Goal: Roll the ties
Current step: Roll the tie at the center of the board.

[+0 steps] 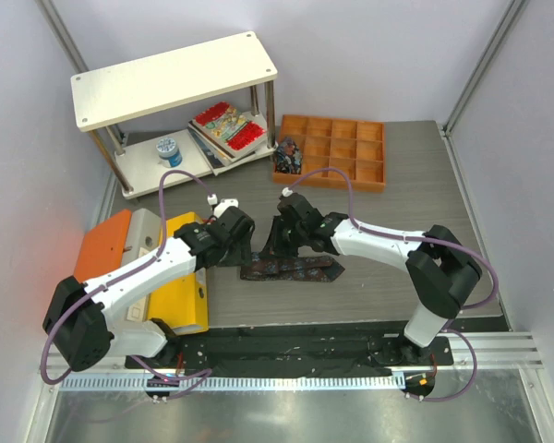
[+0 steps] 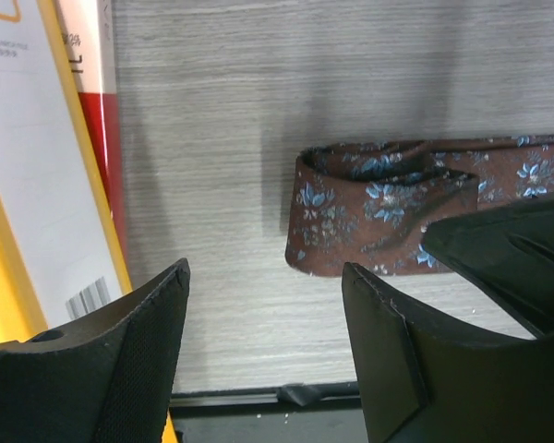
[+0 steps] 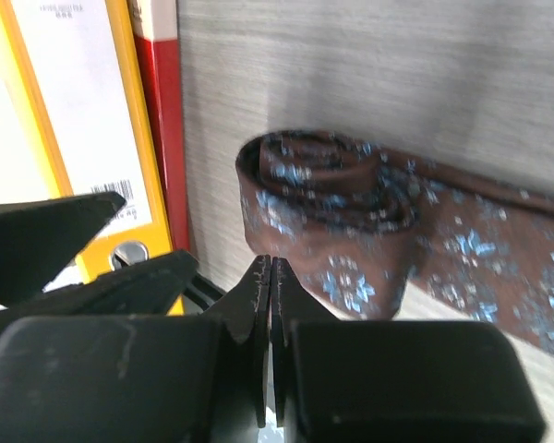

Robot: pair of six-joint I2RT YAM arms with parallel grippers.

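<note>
A brown tie with blue flowers (image 1: 295, 270) lies on the grey table between the arms, its left end curled into a loose roll (image 3: 323, 185). It also shows in the left wrist view (image 2: 379, 208). My left gripper (image 1: 243, 245) is open and empty just left of that rolled end, jaws wide apart (image 2: 263, 277). My right gripper (image 1: 283, 242) is shut, its tips (image 3: 272, 263) pressed together just short of the roll with nothing seen between them. One right finger (image 2: 508, 249) shows over the tie in the left wrist view.
A yellow binder (image 1: 186, 277) and an orange box (image 1: 106, 242) lie left of the tie. An orange compartment tray (image 1: 337, 152) holding a dark rolled tie (image 1: 288, 155) stands at the back. A white shelf (image 1: 171, 78) with books (image 1: 229, 129) and a blue spool (image 1: 169, 149) is back left.
</note>
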